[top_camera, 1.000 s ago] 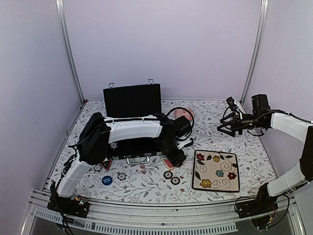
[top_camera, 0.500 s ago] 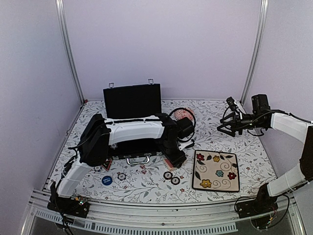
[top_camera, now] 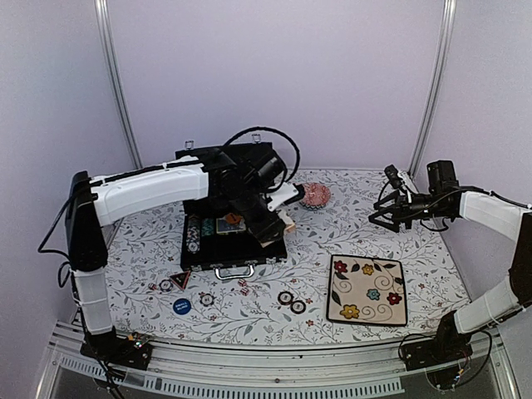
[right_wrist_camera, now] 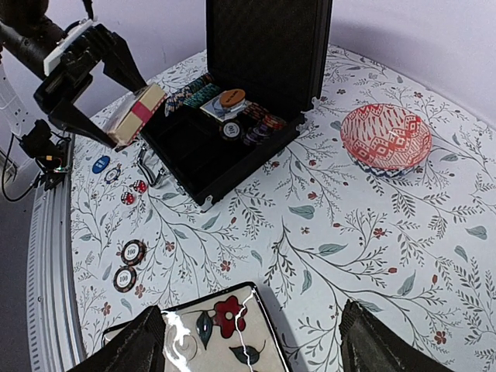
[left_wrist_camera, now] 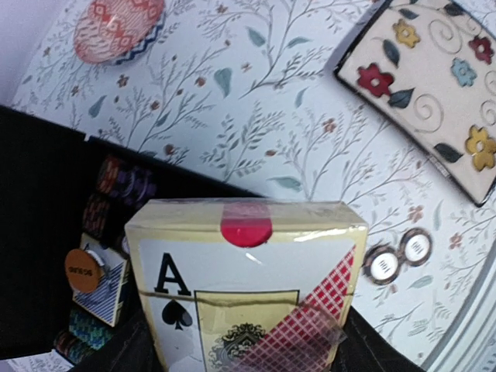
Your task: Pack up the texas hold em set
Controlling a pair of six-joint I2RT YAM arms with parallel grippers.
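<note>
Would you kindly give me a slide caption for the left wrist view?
Left gripper holds a sealed card deck by the open case; two chips and a flowered plate lie beyond.

I am seeing the card deck [left_wrist_camera: 244, 287] shining in its clear plastic wrap, which is crinkling at one corner. The black case [right_wrist_camera: 267, 39] is looking dull and bumpy, its handle [top_camera: 233, 271] shiny like metal. The flowered plate [right_wrist_camera: 232, 349] is gleaming smooth. The counter [top_camera: 374, 224] is looking matt, like printed cloth.
</note>
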